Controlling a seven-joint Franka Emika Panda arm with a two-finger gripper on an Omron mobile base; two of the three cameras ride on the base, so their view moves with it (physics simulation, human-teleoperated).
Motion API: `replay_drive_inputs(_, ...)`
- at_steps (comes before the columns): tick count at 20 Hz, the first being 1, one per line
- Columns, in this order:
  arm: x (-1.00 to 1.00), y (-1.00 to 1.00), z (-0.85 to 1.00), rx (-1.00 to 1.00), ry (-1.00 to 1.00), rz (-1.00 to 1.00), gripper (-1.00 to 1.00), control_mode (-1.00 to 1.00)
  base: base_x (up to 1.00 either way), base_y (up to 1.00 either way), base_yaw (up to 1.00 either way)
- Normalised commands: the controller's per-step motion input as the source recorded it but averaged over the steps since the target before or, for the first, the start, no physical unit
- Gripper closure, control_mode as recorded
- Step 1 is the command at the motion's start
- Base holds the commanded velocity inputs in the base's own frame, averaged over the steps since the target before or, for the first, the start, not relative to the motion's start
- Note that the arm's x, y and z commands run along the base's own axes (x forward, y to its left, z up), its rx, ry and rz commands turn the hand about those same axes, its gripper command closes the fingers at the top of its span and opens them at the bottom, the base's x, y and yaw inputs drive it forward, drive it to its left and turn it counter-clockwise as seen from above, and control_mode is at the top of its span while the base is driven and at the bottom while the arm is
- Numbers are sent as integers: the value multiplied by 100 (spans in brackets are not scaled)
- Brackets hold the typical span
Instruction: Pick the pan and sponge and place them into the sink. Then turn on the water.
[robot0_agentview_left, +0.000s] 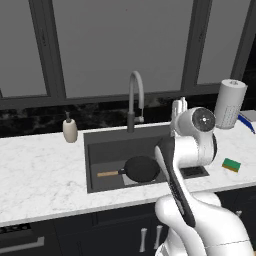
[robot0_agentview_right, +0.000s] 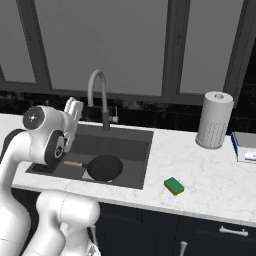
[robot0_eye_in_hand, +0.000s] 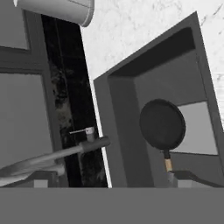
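Claw (robot0_agentview_right: 74, 107) up over sink (robot0_agentview_right: 141, 171), holding nothing; open or shut, cannot tell. Pan (robot0_agentview_right: 104, 167) below inside; sponge (robot0_agentview_right: 174, 186) on counter.

You see pan (robot0_agentview_left: 142, 168) flat on sink (robot0_agentview_left: 105, 145) bottom, handle leftward | sponge (robot0_agentview_right: 174, 186) on counter near front edge, right of sink

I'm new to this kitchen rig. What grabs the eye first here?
The black pan already lies in the dark sink, handle pointing left. The green sponge sits on the marble counter, right of the basin. The arched faucet stands behind the sink, with no stream visible.
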Motion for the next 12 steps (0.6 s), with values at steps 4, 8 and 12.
replay_drive_inputs(4,-50,-88,38,19,36,-33,-100,-100,0,0,0)
replay_drive_inputs(8,-13,-92,1,13,35,-47,-100,-100,0,0,0)
replay_drive_inputs(12,-2,-96,-11,13,21,-45,-100,-100,0,0,0)
